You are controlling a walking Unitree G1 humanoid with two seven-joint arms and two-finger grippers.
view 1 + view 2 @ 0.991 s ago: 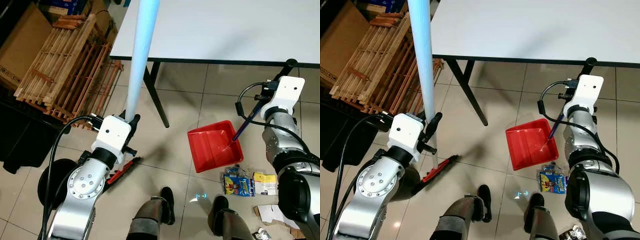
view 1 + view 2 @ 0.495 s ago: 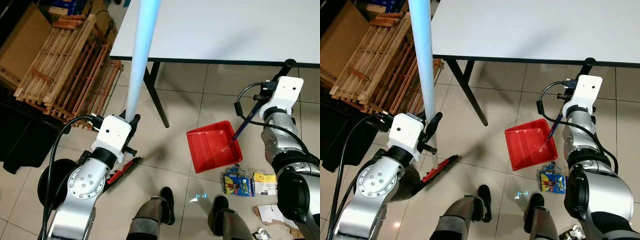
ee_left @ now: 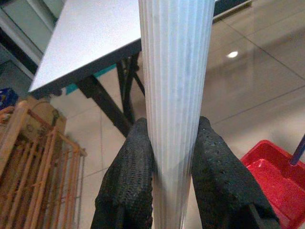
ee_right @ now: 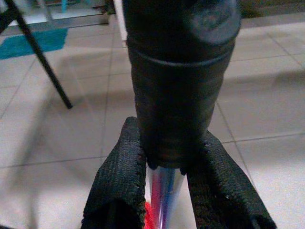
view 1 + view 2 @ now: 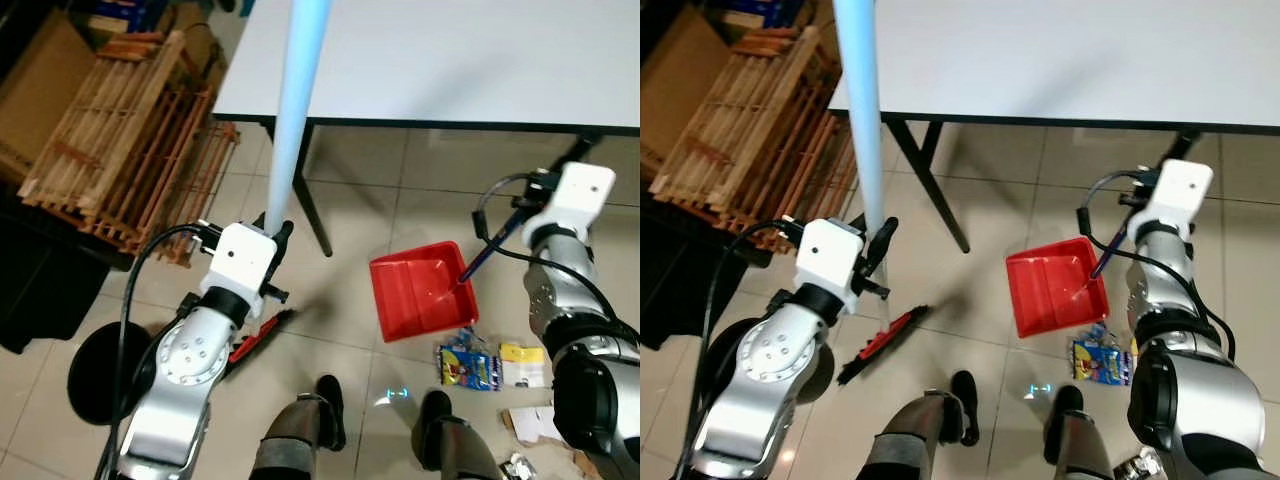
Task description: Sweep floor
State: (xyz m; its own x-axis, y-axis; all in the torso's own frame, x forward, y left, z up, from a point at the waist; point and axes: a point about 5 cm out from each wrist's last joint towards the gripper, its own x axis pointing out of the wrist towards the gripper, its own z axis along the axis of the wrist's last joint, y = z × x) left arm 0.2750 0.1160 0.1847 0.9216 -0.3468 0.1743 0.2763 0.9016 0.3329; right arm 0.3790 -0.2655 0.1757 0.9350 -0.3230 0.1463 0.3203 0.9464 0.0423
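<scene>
My left gripper [image 3: 167, 157] is shut on the pale blue ribbed broom handle [image 5: 297, 90], which rises past the table edge. The broom's red and black head [image 5: 258, 337] lies on the tiled floor by my left arm. My right gripper [image 4: 164, 171] is shut on the black grip of the dustpan handle [image 5: 490, 245]. The red dustpan [image 5: 418, 289] rests on the floor in front of my right foot. Litter lies beside it: a colourful wrapper [image 5: 470, 366], a yellow and white packet [image 5: 519, 364], torn cardboard [image 5: 535, 424].
A white table [image 5: 450, 60] with black legs [image 5: 310, 205] stands ahead. Wooden slatted crates [image 5: 120, 150] and a cardboard box [image 5: 35, 80] are stacked at the left. A black round base [image 5: 95, 375] sits by my left arm. My own feet [image 5: 330, 405] stand at the bottom.
The view has shifted slightly, so the head moved. The dustpan has slid a little to the left. The broom stands a little more to the right in my left gripper.
</scene>
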